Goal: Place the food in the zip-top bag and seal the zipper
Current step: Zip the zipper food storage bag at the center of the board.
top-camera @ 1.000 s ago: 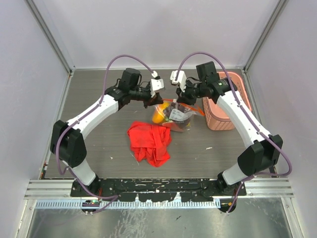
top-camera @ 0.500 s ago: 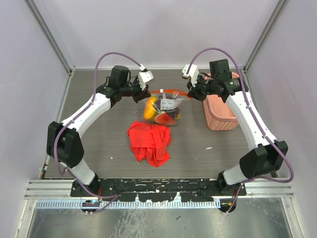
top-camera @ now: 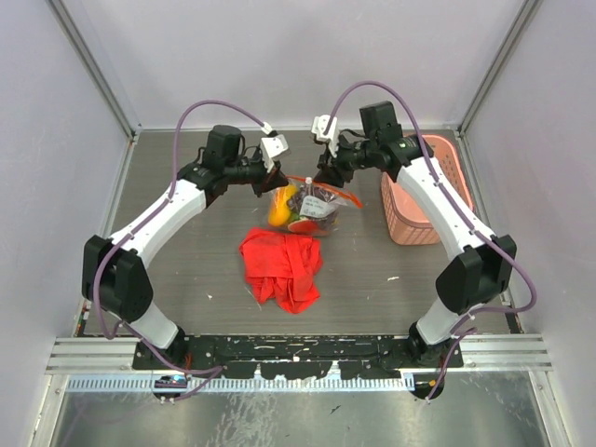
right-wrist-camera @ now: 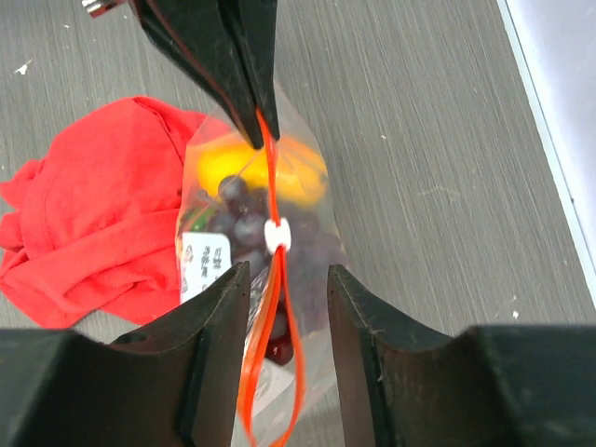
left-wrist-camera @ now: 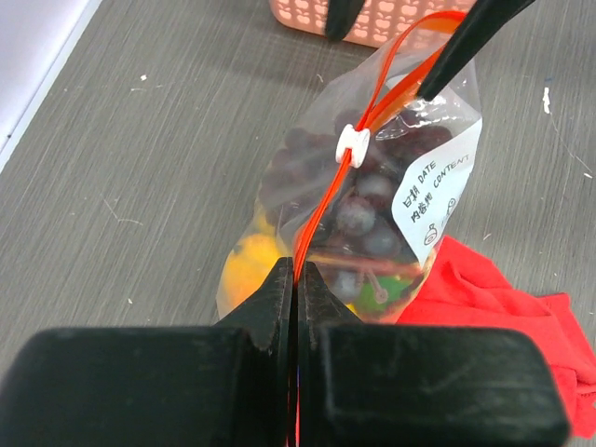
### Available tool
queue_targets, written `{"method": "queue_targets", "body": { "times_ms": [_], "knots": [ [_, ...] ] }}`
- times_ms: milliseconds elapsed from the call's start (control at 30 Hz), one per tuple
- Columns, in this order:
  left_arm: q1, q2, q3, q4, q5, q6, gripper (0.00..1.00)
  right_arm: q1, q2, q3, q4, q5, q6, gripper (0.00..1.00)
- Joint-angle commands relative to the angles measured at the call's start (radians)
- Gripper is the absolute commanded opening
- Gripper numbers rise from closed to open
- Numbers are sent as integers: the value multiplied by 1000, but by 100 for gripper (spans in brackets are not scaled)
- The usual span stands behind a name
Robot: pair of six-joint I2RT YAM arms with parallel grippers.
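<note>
The clear zip-top bag (top-camera: 312, 207) hangs over the table with the food inside: dark purple grapes (left-wrist-camera: 358, 209), a yellow-orange fruit (left-wrist-camera: 247, 265) and a green fruit (left-wrist-camera: 384, 291). My left gripper (left-wrist-camera: 296, 272) is shut on the red-orange zipper (left-wrist-camera: 321, 200) at its left end, and also shows in the top view (top-camera: 270, 183). A white slider (left-wrist-camera: 352, 142) sits partway along the strip. Beyond it the strip (right-wrist-camera: 279, 317) gapes in a loop. My right gripper (right-wrist-camera: 287, 272) is open and straddles that loop without pinching it.
A crumpled red cloth (top-camera: 282, 265) lies on the table just in front of the bag. A pink slatted basket (top-camera: 410, 200) stands at the right, close behind my right arm. Grey walls enclose the table on three sides.
My right gripper swung out to the right toward the basket, then came back left to the bag's mouth. The left gripper drew back slightly left and has kept hold of the strip.
</note>
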Motion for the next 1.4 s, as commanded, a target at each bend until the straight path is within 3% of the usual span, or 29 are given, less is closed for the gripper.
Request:
{"method": "queue_targets", "body": {
  "times_ms": [0,367,767,1367],
  "knots": [
    [-9,-71,1,81,46,-15,0,30,39,77,39,-71,-33,45],
    [-9,-74,-7,77,40,-11,0,46,120,114,-20,-103,-60,42],
    [-9,-77,-2,34,-25,21,0,44,137,127,-118,11,-94,1],
    [56,-83,-17,13,-71,-9,0,-66,15,44,-163,167,-75,1]
  ]
}}
